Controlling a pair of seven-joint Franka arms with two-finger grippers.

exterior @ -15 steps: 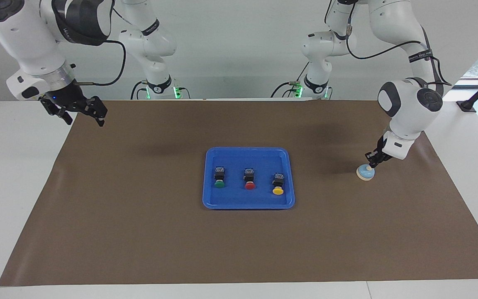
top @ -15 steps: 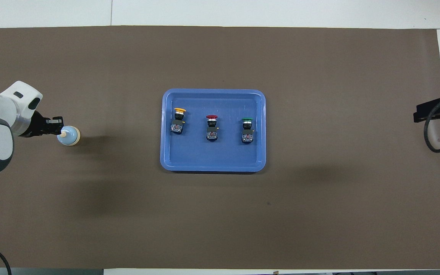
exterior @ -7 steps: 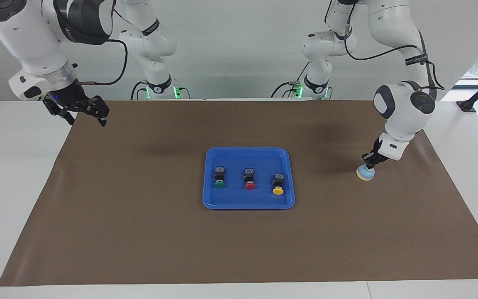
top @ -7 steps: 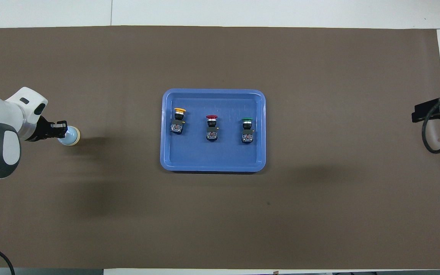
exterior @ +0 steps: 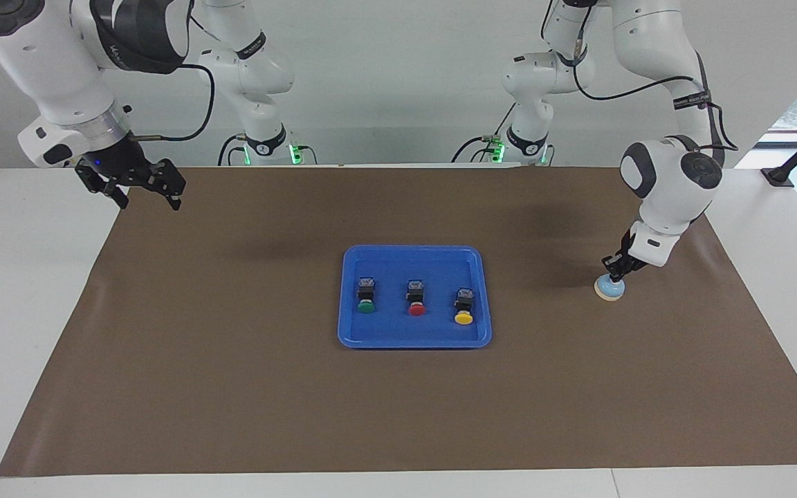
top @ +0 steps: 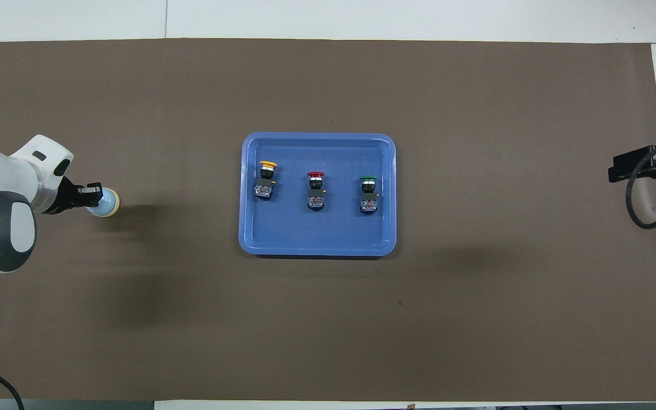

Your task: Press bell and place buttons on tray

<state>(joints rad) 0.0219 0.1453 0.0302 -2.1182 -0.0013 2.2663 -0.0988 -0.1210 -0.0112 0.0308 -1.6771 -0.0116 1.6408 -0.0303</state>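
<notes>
The left gripper, fingertips together, bears down on the bell at the left arm's end of the table. All three buttons lie in the tray. The right gripper waits, spread wide, holding nothing. Next, the left arm probably lifts straight off.

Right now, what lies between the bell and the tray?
Nothing: between the bell and the tray is only bare brown mat, clearest in the overhead view.

Three buttons lie in the tray; bell toward the left arm's end.
</notes>
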